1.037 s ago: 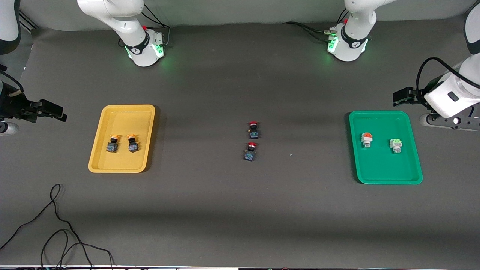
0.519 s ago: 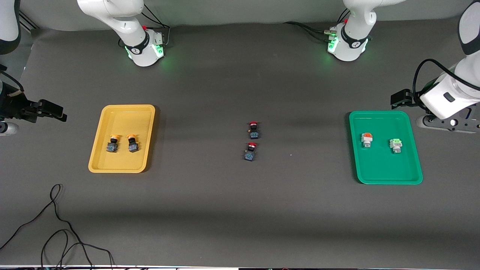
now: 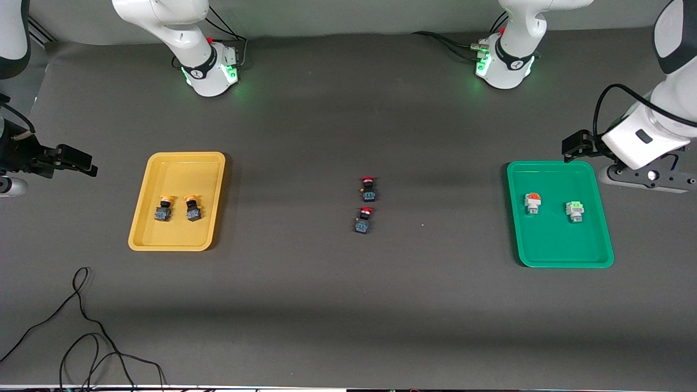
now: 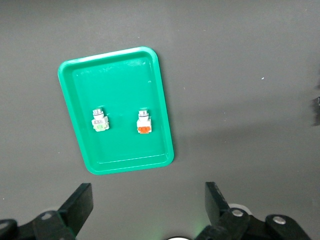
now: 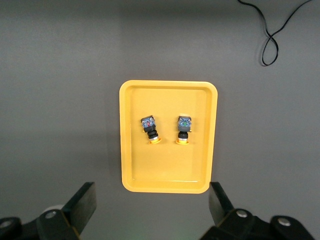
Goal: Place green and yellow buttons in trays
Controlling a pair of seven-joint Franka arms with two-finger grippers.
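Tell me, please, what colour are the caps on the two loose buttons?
Red, clearest in the front view.

A dark grey mat (image 3: 305,305) covers the table, unevenly lit.

A shallow yellow rectangular plastic tray with rounded corners (image 5: 168,181) lies flat on the dark grey tabletop (image 5: 60,75). Inside it, two small push-button switches lie on their sides, just beside each other and apart: each has a round yellow-orange cap on a black-blue body (image 5: 149,128) (image 5: 184,128). Neither touches the tray's wall. The right gripper (image 5: 152,202) hangs above the tabletop near one short edge of the tray, its two black fingers (image 5: 82,202) spread wide with nothing between them. A thin black cable (image 5: 272,35) loops on the tabletop, well apart from the tray.
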